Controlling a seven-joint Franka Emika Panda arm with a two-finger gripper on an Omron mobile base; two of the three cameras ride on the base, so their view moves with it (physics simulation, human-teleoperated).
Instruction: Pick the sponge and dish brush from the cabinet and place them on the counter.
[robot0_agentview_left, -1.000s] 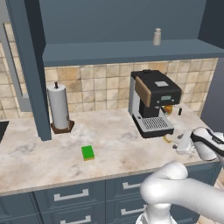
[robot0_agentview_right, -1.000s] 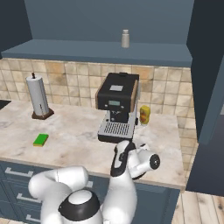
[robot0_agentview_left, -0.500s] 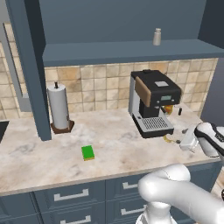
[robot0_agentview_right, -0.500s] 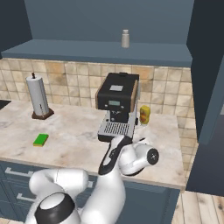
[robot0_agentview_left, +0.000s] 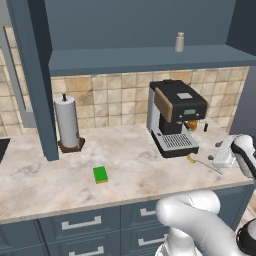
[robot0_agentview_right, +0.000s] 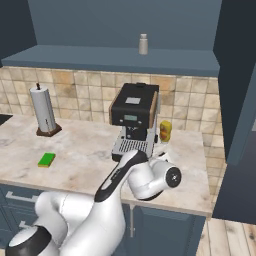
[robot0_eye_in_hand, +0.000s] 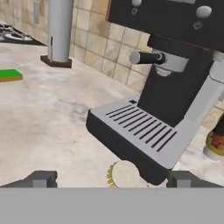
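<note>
Sponge (robot0_agentview_left: 100, 174) and dish brush (robot0_eye_in_hand: 124, 173) are each counted once on the counter (robot0_agentview_left: 135, 170). One coffee machine (robot0_agentview_left: 174, 120) is taken as the landmark: the sponge is seen well to its left, lying flat on the marble, and the brush's rounded head is seen just in front of its drip tray, with the thin handle running off to the right. One paper towel roll (robot0_agentview_left: 67, 122) is seen farther left of the machine, and one grey shaker (robot0_agentview_left: 179, 42) on the cabinet (robot0_agentview_left: 145, 59) shelf above it. The gripper (robot0_eye_in_hand: 112, 179) is spread wide and nothing is held; the brush head lies between the two fingertips (robot0_eye_in_hand: 42, 178), apart from both.
</note>
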